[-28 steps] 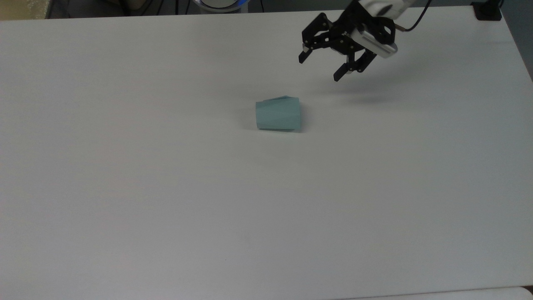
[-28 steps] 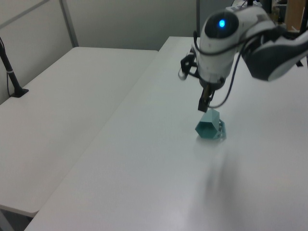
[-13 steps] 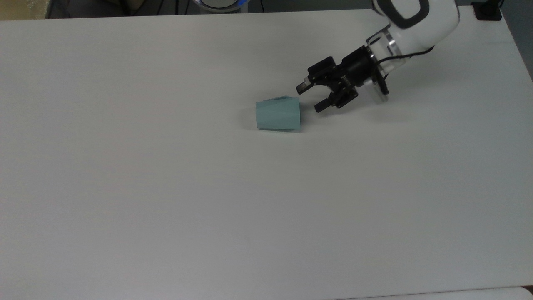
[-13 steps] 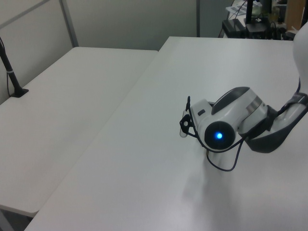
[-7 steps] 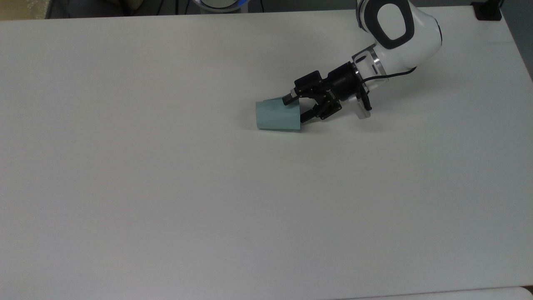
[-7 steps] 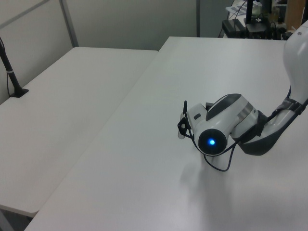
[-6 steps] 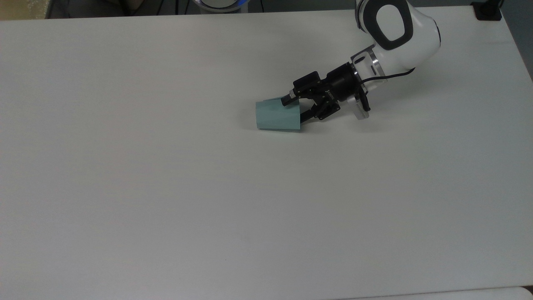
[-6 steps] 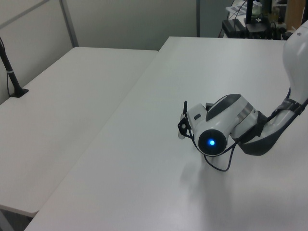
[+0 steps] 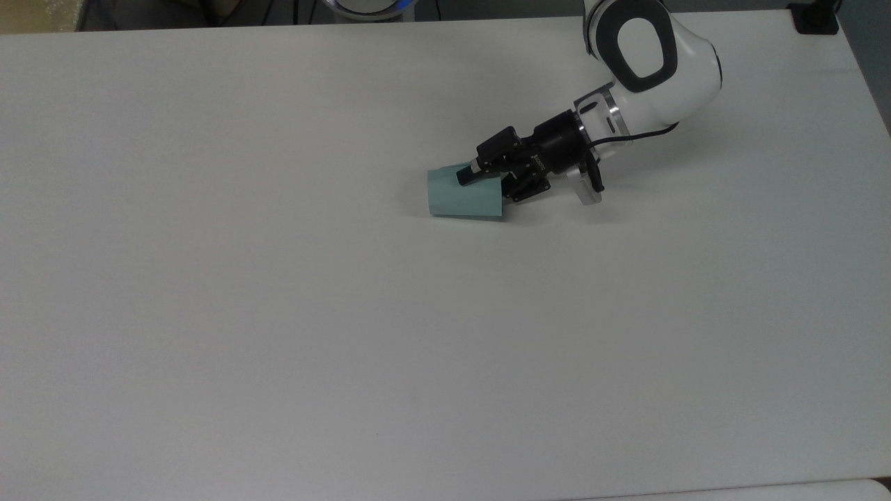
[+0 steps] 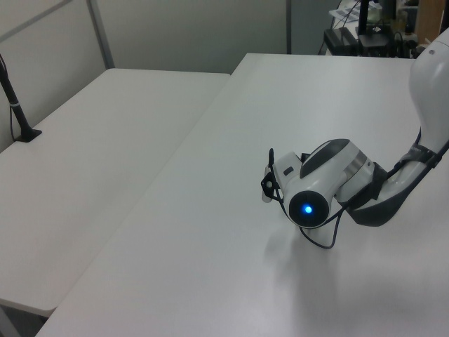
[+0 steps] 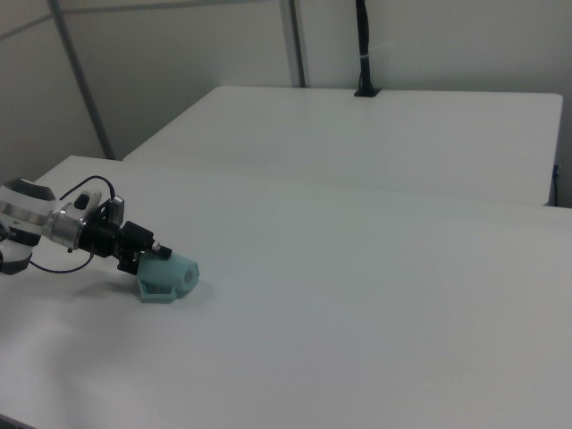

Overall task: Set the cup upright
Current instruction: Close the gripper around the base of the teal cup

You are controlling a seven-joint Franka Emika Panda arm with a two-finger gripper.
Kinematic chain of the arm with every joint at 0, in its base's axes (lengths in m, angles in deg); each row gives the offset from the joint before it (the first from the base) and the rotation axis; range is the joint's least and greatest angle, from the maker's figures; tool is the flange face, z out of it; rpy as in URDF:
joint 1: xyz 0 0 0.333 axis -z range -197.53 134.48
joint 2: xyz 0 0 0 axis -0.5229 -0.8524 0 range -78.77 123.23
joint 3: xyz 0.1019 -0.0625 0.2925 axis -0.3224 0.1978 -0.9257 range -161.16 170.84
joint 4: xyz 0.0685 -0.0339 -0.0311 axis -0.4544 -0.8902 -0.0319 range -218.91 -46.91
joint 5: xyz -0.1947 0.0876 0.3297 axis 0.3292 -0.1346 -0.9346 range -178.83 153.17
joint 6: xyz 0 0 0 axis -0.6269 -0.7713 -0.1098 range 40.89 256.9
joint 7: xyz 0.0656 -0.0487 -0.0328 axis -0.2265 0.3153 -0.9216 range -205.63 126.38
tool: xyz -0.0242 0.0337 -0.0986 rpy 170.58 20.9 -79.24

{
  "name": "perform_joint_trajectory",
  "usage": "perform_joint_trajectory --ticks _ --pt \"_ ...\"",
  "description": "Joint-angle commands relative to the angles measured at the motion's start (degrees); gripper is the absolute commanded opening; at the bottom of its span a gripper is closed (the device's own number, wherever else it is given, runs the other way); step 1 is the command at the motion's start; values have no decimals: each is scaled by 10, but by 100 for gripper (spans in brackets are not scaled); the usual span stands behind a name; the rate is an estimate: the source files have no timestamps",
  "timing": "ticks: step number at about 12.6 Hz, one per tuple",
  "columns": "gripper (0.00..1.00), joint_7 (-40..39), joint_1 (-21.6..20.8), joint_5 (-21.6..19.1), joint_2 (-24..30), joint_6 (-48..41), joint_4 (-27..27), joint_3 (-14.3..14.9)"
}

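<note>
Top view: the cup (image 9: pixel 463 196) lies on its side just above the middle of the frame, slightly right of centre, on the white tabletop (image 9: pixel 278 313), its wider rim end turned toward the top view's right. The gripper (image 9: pixel 484 182) reaches in low from the upper right, nearly level with the tabletop. One finger lies over the cup's upper wall near the rim and the other appears to go in at the mouth, so the jaws straddle the wall with a gap between them, not yet visibly pinched.

In the right view the cup (image 11: pixel 166 276) sits at the lower left, with the gripper (image 11: pixel 148 253) pressed close against its near end (the handle shows on its lower side there).

The step in hand looks like securing the rim wall before tipping. To do it well, the gripper should probably close firmly on the wall without sliding the cup along the tabletop. The wrist should then rotate so the narrow base swings down, and the lift should stay small until the base sits flat.
</note>
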Motion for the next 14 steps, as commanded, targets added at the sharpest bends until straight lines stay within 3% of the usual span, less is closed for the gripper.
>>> perform_joint_trajectory --ticks 1,2,10,12,14 --pt "15 7 5 20 7 -14 -13 -7" --pt "0 7 5 22 7 -14 -15 -7" --pt "0 13 7 27 13 -13 -34 -8" --pt "0 6 29 11 64 -12 -33 -8" --pt "0 -19 54 -32 111 22 -36 -8"
